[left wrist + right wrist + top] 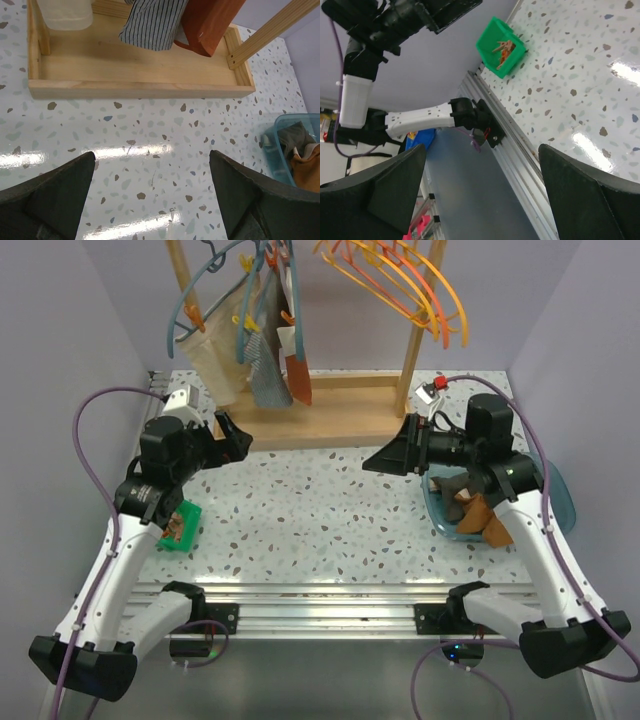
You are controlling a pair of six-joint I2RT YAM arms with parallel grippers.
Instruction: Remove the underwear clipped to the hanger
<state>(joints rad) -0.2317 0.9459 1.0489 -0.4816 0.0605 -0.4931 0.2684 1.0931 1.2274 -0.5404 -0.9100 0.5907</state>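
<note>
The rust-brown underwear (299, 378) hangs at the back rack, rightmost of three hanging cloths, held by small orange clips (288, 317). Its hanger (274, 256) is among the blue-grey hangers. The underwear's lower end also shows in the left wrist view (212, 22), above the wooden base. My left gripper (232, 437) (152, 160) is open and empty, high over the table in front of the rack's base. My right gripper (385, 460) (482, 150) is open and empty, pointing left over the table's middle.
A beige cloth (215, 360) and a grey patterned cloth (268, 375) hang left of the underwear. Several empty orange hangers (410, 280) hang at right. A wooden base tray (140, 75), a blue bin (562, 502) with clothes, and a green bin (181, 525) with clips are present.
</note>
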